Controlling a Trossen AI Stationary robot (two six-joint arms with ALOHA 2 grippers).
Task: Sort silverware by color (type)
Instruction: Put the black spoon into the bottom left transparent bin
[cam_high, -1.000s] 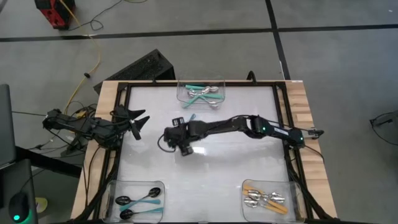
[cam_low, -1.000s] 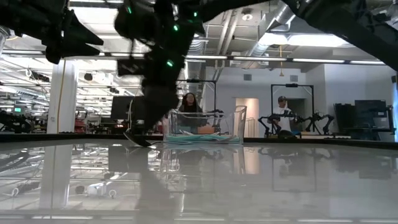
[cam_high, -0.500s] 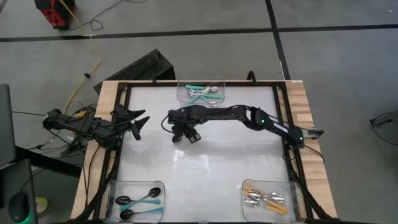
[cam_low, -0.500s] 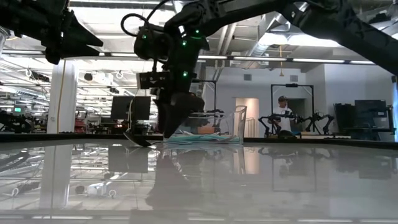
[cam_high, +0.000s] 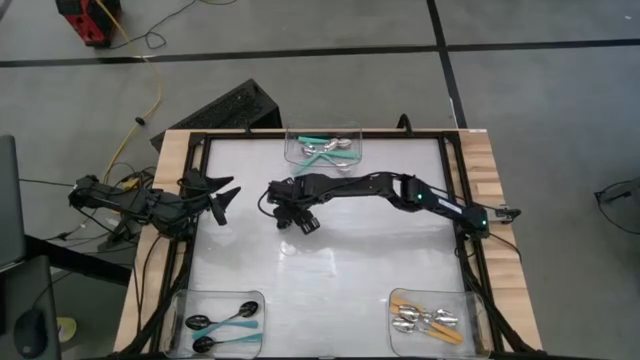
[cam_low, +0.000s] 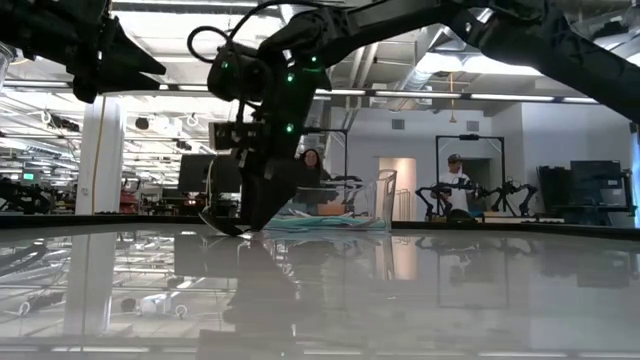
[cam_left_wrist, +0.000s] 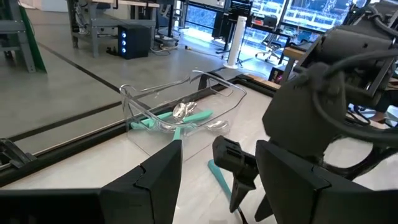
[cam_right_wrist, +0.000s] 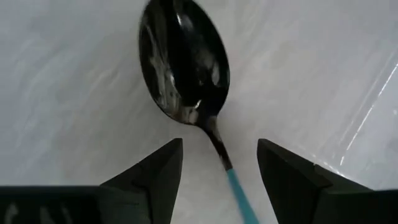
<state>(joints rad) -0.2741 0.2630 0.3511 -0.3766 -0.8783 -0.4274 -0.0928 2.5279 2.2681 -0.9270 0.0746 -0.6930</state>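
- My right gripper (cam_right_wrist: 217, 180) hangs over the black-bowled spoon (cam_right_wrist: 183, 65), fingers apart, nothing held.
- That spoon lies on the table (cam_high: 350, 270), at seven o'clock from the far bin (cam_high: 322, 148).
- I'd centre on the teal handle (cam_right_wrist: 239, 193), descend square, then close.
- My left gripper (cam_high: 222, 195) waits open at nine o'clock.

Black spoon's (cam_right_wrist: 186, 68) teal handle leaves the frame.

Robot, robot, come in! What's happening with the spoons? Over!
Right gripper open over black-bowled spoon on table. Left gripper open, waiting at table's left edge. Nothing blocking.
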